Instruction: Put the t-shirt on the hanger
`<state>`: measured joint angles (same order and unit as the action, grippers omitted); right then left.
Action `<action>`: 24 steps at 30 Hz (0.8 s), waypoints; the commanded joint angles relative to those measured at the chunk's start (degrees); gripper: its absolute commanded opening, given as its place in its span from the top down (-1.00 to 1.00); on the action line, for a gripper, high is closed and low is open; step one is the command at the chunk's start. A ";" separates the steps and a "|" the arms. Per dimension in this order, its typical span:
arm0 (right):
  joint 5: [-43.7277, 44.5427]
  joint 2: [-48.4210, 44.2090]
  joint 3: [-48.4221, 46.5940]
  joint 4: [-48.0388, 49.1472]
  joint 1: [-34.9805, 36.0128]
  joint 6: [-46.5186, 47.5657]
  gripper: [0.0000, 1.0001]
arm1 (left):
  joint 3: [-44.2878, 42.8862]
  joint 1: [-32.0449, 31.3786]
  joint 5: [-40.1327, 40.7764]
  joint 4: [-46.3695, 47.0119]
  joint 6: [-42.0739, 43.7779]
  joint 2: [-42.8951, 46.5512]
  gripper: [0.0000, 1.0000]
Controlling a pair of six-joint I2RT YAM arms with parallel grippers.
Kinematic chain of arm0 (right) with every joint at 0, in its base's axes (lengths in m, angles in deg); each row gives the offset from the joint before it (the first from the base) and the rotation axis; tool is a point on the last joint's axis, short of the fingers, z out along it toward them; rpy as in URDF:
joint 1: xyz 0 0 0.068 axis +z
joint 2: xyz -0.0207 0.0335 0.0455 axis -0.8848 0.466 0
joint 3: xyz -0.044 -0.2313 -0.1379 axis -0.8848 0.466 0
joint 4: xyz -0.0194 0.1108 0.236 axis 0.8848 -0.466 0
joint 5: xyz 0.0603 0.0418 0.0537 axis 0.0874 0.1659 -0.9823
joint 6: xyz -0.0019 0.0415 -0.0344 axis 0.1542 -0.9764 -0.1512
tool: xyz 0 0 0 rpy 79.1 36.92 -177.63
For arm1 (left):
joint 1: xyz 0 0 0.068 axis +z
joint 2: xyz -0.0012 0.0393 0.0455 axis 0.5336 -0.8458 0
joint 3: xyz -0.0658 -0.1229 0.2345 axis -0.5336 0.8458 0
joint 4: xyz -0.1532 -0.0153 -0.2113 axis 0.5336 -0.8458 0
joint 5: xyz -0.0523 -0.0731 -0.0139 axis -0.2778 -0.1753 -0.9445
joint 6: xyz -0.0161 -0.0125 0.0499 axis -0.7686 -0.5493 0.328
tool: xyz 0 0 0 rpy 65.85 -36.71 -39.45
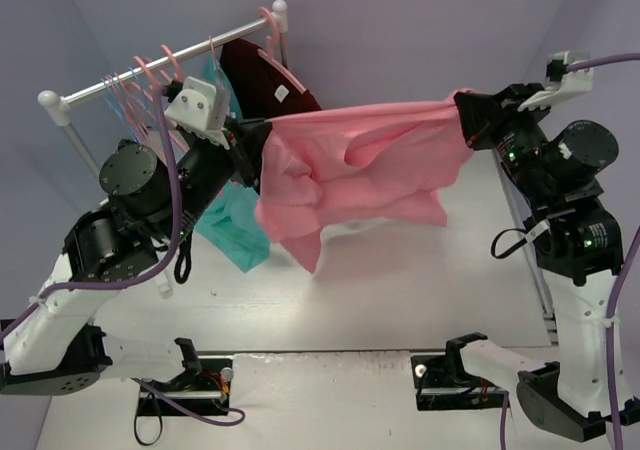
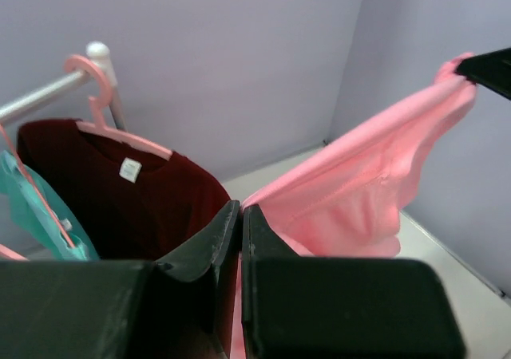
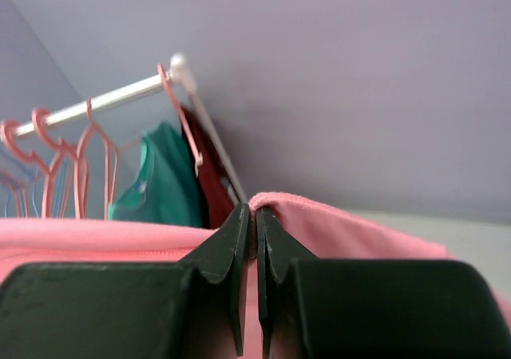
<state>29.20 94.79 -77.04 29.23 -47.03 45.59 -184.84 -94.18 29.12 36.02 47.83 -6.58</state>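
The salmon-pink t-shirt (image 1: pixel 370 170) hangs stretched in the air between my two grippers, its lower part drooping toward the table. At its left end my left gripper (image 1: pixel 262 155) is shut on the cloth, the fabric pinched between the jaws (image 2: pixel 241 207). My right gripper (image 1: pixel 462 110) is shut on the right end, a fold of the t-shirt (image 3: pixel 351 227) rising between its tips (image 3: pixel 255 209). The hanger (image 3: pixel 14 193) shows only as faint light-blue wire at the rail's far left end, beside the pink ones.
A metal clothes rail (image 1: pixel 110 85) stands at the back left with several pink hangers (image 1: pixel 150 70). A dark maroon shirt (image 1: pixel 265 80) hangs at its right end, a teal shirt (image 1: pixel 235 225) beside it, behind my left arm. Lavender walls close in on three sides.
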 commanded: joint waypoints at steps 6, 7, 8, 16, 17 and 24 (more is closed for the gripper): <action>-2.90 -5.17 24.40 -1.57 0.01 -4.40 1.00 | 26.19 -0.18 -7.21 4.07 -15.81 2.12 1.00; -2.64 -5.78 27.42 -1.77 0.01 -4.78 1.00 | 30.36 -0.26 -7.96 6.11 -17.81 2.24 1.00; -2.35 -6.12 30.65 -1.86 0.01 -5.00 1.00 | 35.02 -0.29 -7.86 8.67 -19.52 2.32 1.00; 1.00 2.33 43.14 -0.08 0.89 -4.94 1.00 | 47.61 1.46 2.94 15.92 -25.08 -3.47 1.00; 1.17 3.76 43.66 0.63 0.98 -4.85 1.00 | 47.61 1.53 3.64 16.10 -25.61 -4.17 1.00; 1.12 16.87 42.48 6.67 1.33 -5.69 1.00 | 45.69 9.27 3.91 19.44 -25.91 -8.68 1.00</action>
<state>28.79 108.13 -32.46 29.72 -46.24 40.62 -134.75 -87.48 30.22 48.43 23.07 -14.50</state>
